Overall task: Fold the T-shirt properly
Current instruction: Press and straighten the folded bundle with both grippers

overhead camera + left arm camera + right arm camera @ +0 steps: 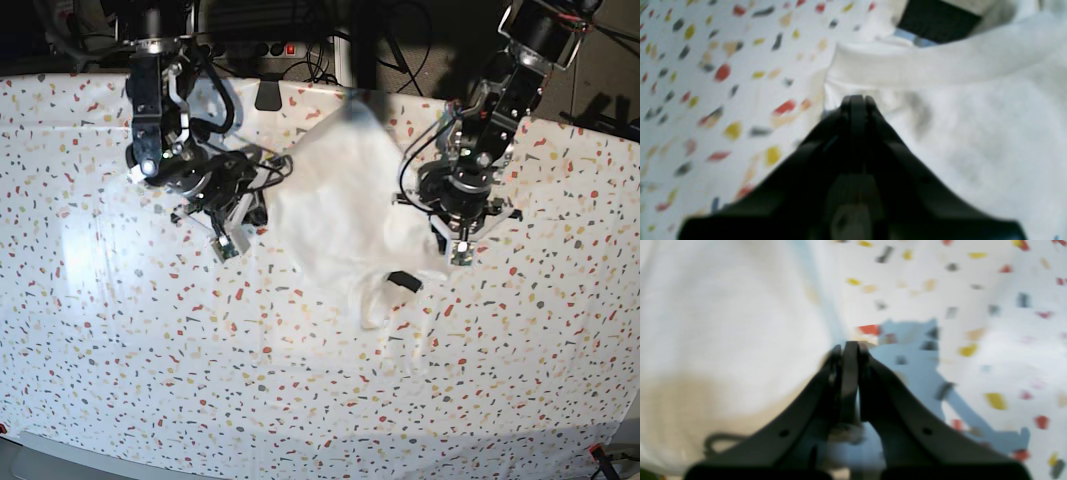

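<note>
T-shirt crumpled in upper middle of base frame, white, lying on speckled tablecloth; small black tag showing at lower right of bunch. Left gripper at shirt's right edge in base frame, jaws pressed together, tips at fabric fold; whether cloth is pinched cannot tell. Right gripper at shirt's left edge, jaws closed too, grip on cloth unclear, view blurred.

A white speckled tablecloth covers the surface, its flecks red, yellow and grey. Behind its far edge lie dark cables and a power strip with a red light.
</note>
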### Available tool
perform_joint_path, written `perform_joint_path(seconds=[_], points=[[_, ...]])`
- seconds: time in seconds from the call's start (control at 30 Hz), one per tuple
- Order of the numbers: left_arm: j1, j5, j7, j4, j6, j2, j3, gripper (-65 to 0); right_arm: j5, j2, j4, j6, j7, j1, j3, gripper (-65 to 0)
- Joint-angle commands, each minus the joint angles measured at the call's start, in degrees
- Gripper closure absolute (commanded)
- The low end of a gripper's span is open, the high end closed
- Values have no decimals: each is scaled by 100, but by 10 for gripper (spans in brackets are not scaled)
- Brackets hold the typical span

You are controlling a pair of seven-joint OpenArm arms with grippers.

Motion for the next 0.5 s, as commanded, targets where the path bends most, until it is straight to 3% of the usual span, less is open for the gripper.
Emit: perform_joint_path(seconds=[0.0,0.17,0.27,0.47], points=[[-201,-109,144,-133,-179,74,11,0,85,-35,170,49,271,-42,-31,0],[-881,-109,-192,-844,-341,323,11,0,83,-367,267,49,391,-369,-31,0],[-1246,-109,-184,-1091,-361,428,11,0,81,-391,267,49,518,-433,-24,0],[-1729,-111,-155,-1091,-358,310,11,0,81,-358,400,49,525,-442,22,0]])
